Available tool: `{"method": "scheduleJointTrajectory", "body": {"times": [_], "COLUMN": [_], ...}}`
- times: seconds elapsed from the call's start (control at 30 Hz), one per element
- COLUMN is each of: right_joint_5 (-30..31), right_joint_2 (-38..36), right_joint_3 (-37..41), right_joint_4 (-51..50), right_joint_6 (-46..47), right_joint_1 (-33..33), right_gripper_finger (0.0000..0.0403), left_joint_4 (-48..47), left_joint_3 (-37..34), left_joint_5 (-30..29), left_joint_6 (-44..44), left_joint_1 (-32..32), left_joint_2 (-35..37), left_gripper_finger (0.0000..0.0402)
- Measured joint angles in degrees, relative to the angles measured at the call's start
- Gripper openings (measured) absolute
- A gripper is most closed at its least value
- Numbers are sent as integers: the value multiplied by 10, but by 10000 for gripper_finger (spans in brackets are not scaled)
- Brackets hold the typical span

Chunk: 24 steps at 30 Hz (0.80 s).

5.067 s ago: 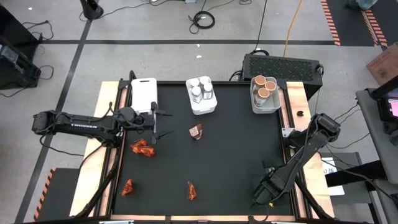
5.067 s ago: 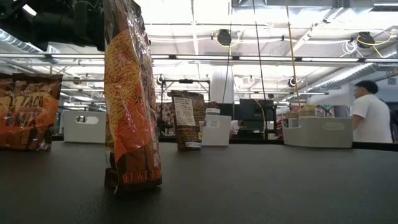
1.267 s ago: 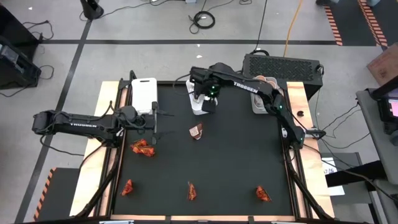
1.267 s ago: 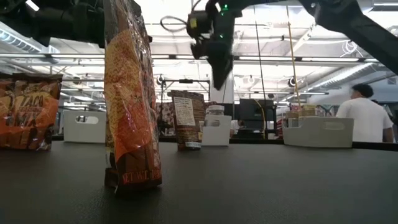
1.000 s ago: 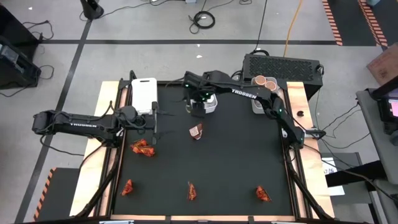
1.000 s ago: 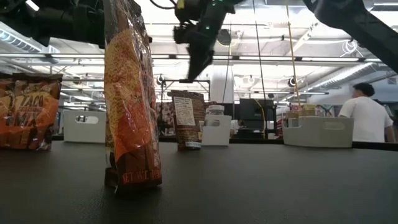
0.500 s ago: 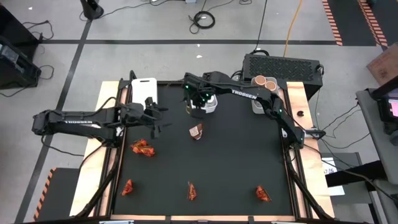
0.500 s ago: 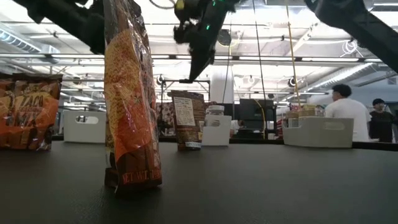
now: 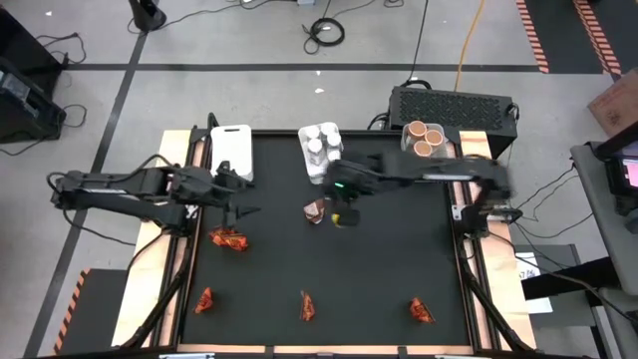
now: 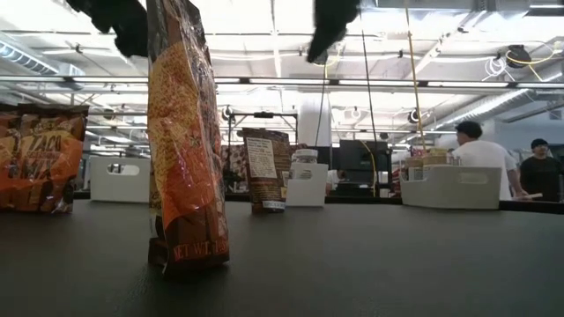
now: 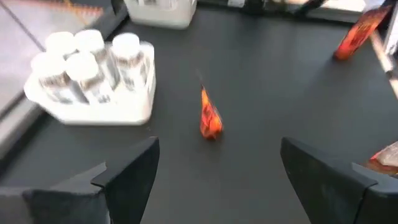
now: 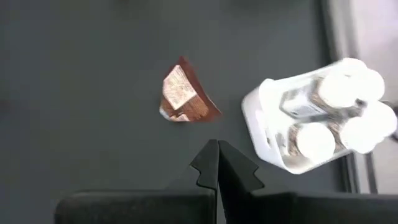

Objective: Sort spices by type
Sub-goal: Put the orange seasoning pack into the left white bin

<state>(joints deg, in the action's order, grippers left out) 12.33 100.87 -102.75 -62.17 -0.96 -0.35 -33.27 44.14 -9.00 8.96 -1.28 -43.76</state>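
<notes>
- The step in hand looks like drawing back after putting a white-lidded jar in the bin: the right gripper (image 9: pixel 348 215) hangs at mid-frame in the high view, its fingers pressed together on nothing, just right of the brown-red sachet (image 9: pixel 315 210).
- In the right wrist view that sachet (image 12: pixel 183 93) lies just past the closed fingertips, with the bin of white-lidded jars (image 12: pixel 323 118) beside it.
- The left gripper (image 9: pixel 242 206) sits left of centre, fingers spread and empty, above the flat orange sachet (image 9: pixel 228 238).
- Other sachets stand along the bottom of the high view: lower left (image 9: pixel 204 299), lower middle (image 9: pixel 307 305), lower right (image 9: pixel 420 312).
- The tan-topped tubs (image 9: pixel 423 140) fill the upper-right bin; the white bin (image 9: pixel 230 150) at upper left holds nothing that shows.
- Next, I judge, the right gripper must move away to the right and the left one go to the brown-red sachet.
- Hard to make out: the right arm is smeared by motion, and in the low view the near sachet (image 10: pixel 183 132) blocks part of the table behind it, with both grippers cut off at the top edge.
</notes>
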Motion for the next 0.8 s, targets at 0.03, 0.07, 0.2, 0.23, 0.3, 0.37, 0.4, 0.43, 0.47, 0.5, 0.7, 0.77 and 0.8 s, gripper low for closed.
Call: {"method": "scheduleJointTrajectory", "body": {"times": [0.03, 0.07, 0.2, 0.23, 0.3, 0.37, 0.4, 0.43, 0.47, 0.5, 0.7, 0.77, 0.8], "right_joint_5": [17, 32, 56, 55, 56, 58, 58, 58, 58, 58, 58, 57, 57], "right_joint_2": [-40, -79, -205, -228, -268, -298, -308, -314, -319, -322, -341, -348, -353], "right_joint_3": [59, 119, 345, 392, 472, 536, 564, 590, 611, 627, 648, 648, 648], "right_joint_4": [43, 95, 329, 383, 485, 572, 605, 631, 653, 669, 672, 676, 679], "right_joint_6": [15, 30, 69, 73, 75, 74, 73, 73, 70, 60, 54, 44, 37], "right_joint_1": [11, 21, 52, 57, 64, 67, 68, 69, 69, 69, 64, 64, 64], "right_gripper_finger": [1, 1, 1, 1, 1, 0, 0, 0, 0, 0, 0, 0, 0], "left_joint_4": [-4, -4, 56, 72, 90, 84, 84, 86, 89, 89, 89, 89, 89], "left_joint_3": [0, -1, -1, 3, 18, 39, 51, 65, 78, 92, 152, 163, 165], "left_joint_5": [5, 14, 59, 72, 89, 89, 90, 93, 103, 117, 139, 141, 149], "left_joint_6": [6, 8, -6, -10, -26, -41, -45, -48, -48, -47, -50, -52, -54], "left_joint_1": [0, 0, 12, 19, 32, 49, 60, 71, 82, 93, 132, 139, 142], "left_joint_2": [-15, -33, -124, -147, -194, -234, -252, -269, -285, -303, -396, -421, -434], "left_gripper_finger": [338, 338, 338, 338, 338, 338, 338, 338, 338, 338, 338, 338, 338]}}
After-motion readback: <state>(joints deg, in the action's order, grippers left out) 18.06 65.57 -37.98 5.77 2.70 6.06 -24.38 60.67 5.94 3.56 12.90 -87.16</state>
